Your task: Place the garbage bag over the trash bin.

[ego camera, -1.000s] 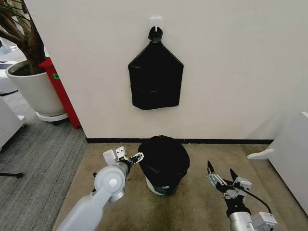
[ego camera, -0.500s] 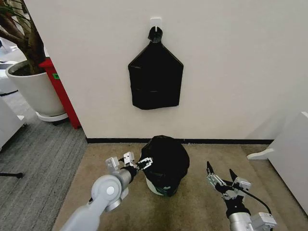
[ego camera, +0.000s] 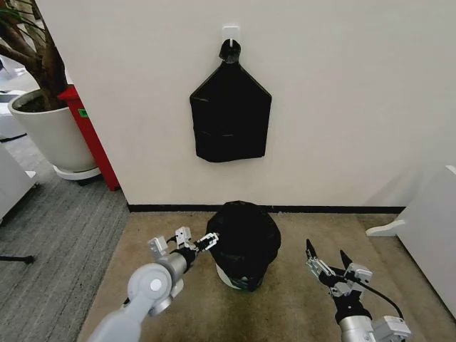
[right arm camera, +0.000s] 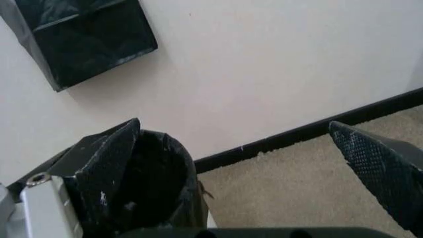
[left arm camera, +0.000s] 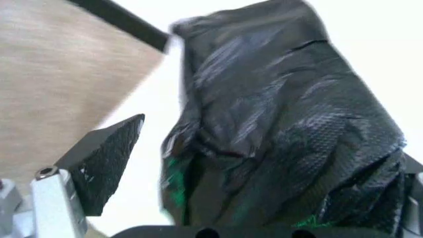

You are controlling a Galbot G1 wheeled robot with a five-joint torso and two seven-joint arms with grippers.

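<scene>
Looking down, I see the garbage bag (ego camera: 244, 231) draped over the trash bin (ego camera: 232, 277) on the carpet by the far wall. My left tool (ego camera: 199, 244) sits spread wide just beside the bag's left side, not gripping. My right tool (ego camera: 328, 258) hangs wide, near right, well apart from the bin.

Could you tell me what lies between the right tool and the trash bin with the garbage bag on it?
Only bare floor: in the head view, the right tool hangs open beside the bag-draped trash bin, apart from it.
</scene>
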